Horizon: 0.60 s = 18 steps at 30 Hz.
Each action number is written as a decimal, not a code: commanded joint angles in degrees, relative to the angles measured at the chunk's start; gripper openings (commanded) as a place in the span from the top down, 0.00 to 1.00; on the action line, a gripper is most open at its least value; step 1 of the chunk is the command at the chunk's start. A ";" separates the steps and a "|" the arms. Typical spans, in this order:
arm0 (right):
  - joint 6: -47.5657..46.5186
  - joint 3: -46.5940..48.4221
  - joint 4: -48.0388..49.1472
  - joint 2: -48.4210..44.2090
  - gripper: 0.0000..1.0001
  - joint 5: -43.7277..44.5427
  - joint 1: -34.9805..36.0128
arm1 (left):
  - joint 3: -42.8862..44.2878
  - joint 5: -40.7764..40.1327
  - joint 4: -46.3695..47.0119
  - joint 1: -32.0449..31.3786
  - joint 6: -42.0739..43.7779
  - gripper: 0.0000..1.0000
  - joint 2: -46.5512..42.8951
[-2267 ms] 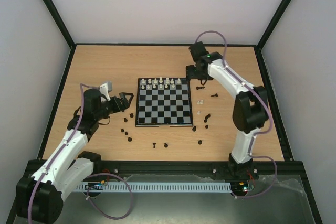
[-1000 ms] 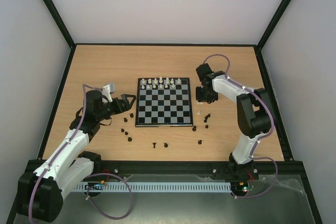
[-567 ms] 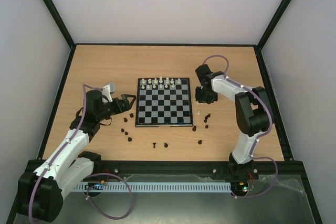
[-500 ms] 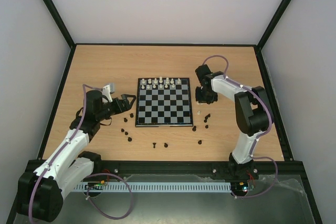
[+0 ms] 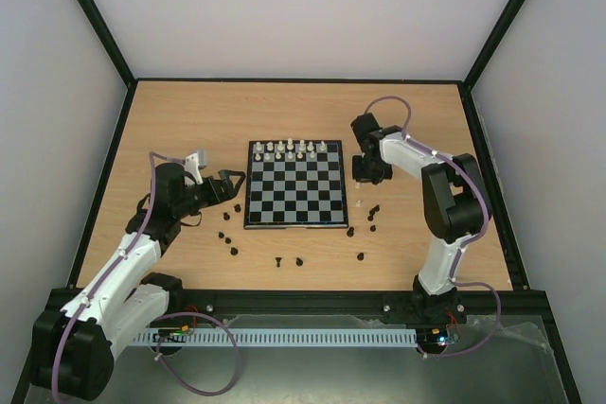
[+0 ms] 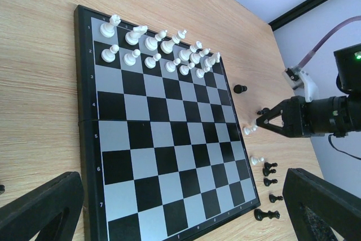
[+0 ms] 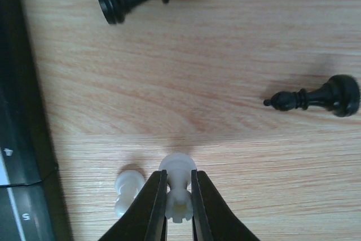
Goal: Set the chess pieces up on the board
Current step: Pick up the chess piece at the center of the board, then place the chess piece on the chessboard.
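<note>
A white piece [image 7: 178, 174] is clamped by the right end effector [image 7: 179, 195] just off the board [image 5: 294, 198] at its right edge; the left end effector [image 5: 231, 188] is spread apart beside the left edge.

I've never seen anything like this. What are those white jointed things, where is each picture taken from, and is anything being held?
Those are two robot arms bolted at the near edge of a wooden table. The wide picture looks down from above and behind them; the other two come from a small camera on each wrist. In the middle lies a chessboard with white pieces lined up on its two far rows. Scattered on the wood near it are black pieces. The right gripper, beside the board's right edge, pinches a white piece between its two fingers; a second white piece sits close by. The left gripper, near the board's left edge, is wide open and empty.
</note>
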 commanded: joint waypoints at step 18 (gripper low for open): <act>-1.94 36.88 -13.04 17.74 0.93 -3.03 3.61 | -0.34 -0.88 0.77 -0.27 -0.19 0.00 1.02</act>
